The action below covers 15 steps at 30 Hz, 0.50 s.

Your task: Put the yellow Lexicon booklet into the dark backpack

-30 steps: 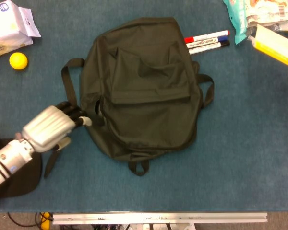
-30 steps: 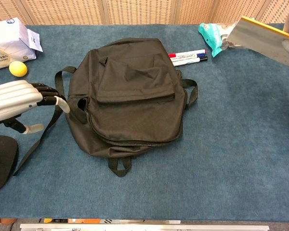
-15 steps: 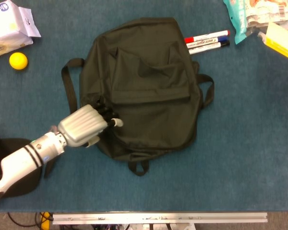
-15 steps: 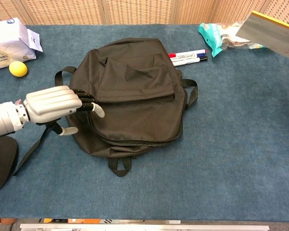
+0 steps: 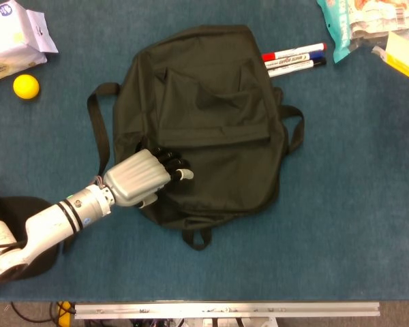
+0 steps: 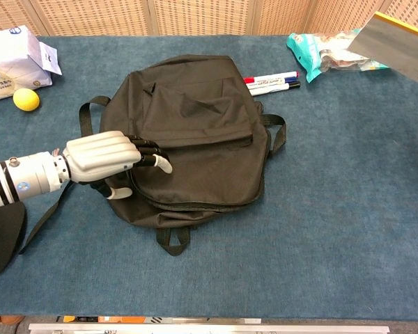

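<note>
A blue carpeted table (metal rail at its near edge) meets tan perforated wall panels.

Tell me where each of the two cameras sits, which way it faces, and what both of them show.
Head view: above the table, looking almost straight down on the backpack; the left hand and forearm show, and a corner of the booklet at the right edge.
Chest view: lower, at the table's near edge, looking forward and down across the backpack to a lattice screen; the left hand shows.
Shared: backpack, left hand, pens, ball, booklet.
</note>
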Tool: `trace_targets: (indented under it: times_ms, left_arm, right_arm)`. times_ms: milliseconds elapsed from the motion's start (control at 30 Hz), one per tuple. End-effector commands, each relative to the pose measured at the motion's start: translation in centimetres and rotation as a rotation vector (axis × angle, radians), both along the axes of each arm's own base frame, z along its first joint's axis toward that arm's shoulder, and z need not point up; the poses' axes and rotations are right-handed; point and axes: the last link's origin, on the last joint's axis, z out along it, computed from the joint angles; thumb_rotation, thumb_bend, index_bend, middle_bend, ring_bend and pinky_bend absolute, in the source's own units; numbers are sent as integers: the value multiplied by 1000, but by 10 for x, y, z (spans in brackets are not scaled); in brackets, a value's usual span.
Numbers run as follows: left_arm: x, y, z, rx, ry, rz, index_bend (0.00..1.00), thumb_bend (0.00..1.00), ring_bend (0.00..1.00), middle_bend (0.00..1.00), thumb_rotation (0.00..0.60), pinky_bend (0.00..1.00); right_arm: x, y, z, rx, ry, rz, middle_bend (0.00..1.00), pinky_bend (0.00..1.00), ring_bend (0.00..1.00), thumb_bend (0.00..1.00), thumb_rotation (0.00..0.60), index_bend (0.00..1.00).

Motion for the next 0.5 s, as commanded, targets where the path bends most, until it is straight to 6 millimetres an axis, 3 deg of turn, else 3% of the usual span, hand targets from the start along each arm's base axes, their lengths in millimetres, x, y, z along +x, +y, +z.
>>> trace_targets:
  times_ms: [33, 233, 500]
  left_arm:
    - [2, -1, -3, -7, 0, -1, 198, 293, 136, 178, 600, 219]
    - [14, -5, -15, -42, -46, 22, 219, 293, 136, 183, 600, 219]
    - [34, 4, -35, -57, -123, 74, 326, 293, 173, 257, 600, 224]
  right_arm:
    - [0, 1, 0, 1, -2, 1, 761, 586, 588, 277, 600, 816]
    - [0, 1, 0, -1, -11, 2, 762, 587, 588, 277, 600, 817]
    - [1, 2, 3, -8, -25, 6, 762, 587, 588, 277, 600, 817]
